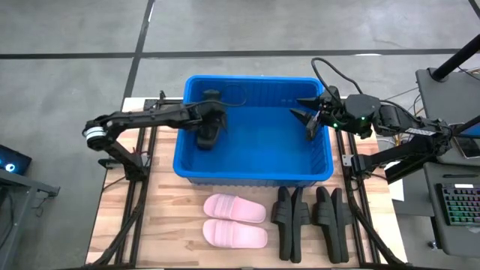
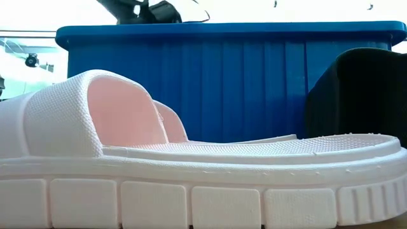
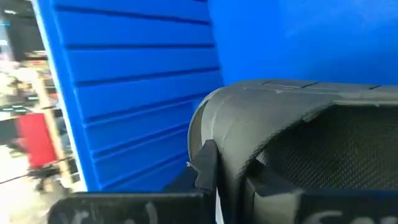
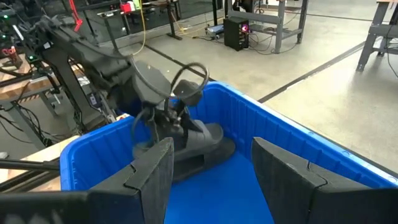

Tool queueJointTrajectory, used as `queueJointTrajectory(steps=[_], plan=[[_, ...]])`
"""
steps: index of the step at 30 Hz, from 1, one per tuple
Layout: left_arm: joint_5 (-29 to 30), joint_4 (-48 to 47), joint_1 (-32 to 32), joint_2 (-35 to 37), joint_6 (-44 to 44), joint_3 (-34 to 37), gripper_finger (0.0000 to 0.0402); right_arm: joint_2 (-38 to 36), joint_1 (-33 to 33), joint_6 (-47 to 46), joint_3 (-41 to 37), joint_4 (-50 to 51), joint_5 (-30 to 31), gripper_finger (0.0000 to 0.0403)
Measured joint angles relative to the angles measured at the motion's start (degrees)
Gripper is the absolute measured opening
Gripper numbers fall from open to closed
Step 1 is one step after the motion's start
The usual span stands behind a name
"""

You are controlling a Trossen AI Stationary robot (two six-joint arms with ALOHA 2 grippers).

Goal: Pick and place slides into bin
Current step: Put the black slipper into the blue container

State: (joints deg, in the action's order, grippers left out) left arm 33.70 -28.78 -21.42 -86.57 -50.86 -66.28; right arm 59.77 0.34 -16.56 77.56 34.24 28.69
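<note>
Bin: the large, deep, bright blue plastic bin point(image 1: 253, 169) stands in the middle of the pale wooden surface point(image 1: 176, 225), between the two dark arms. Its floor looks bare apart from the two black slides at its left end.

Slides outside: six rubber slip-on slides lie on the surface in front of the bin. Two are pale pink slides point(image 1: 235, 220), side by side. To their right stand what I take to be four black slides point(image 1: 311, 222), set on edge in a tight row.

Slides in hand: two black rubber slides are inside the bin near its left wall, low over the floor. From the right wrist view they look tilted; whether they touch the floor I cannot tell.

Left gripper: the left gripper point(image 1: 208, 127) reaches down into the bin's left end and is clamped on those black slides; a strap fills the left wrist view.

Right gripper: the right gripper point(image 1: 310, 116) hovers over the bin's right end, fingers partly open with nothing between them.

Progress: by my judgement the job is at an early stage. Two slides are being delivered and have not been let go; none lies loose in the bin.

Left to do: release these slides, then fetch the six on the surface, pink pair and black row alike.
</note>
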Motion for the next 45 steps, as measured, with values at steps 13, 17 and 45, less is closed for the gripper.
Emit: queueJointTrajectory(steps=[13, 17, 45], plan=[[6.28, 15.07, -3.02, 0.09, -8.08, 12.34, 0.0000, 0.00, 0.00, -2.10, 0.00, 0.00, -0.02, 0.0206], [6.07, 15.66, -4.48, -0.84, -8.01, 13.31, 0.0000, 0.00, 0.02, -2.10, 0.00, 0.00, -0.02, 0.0206], [5.85, 7.60, -6.63, -3.49, 0.24, 8.76, 0.0339, 0.00, 0.02, -2.97, 0.00, 0.56, -0.07, 0.0206]])
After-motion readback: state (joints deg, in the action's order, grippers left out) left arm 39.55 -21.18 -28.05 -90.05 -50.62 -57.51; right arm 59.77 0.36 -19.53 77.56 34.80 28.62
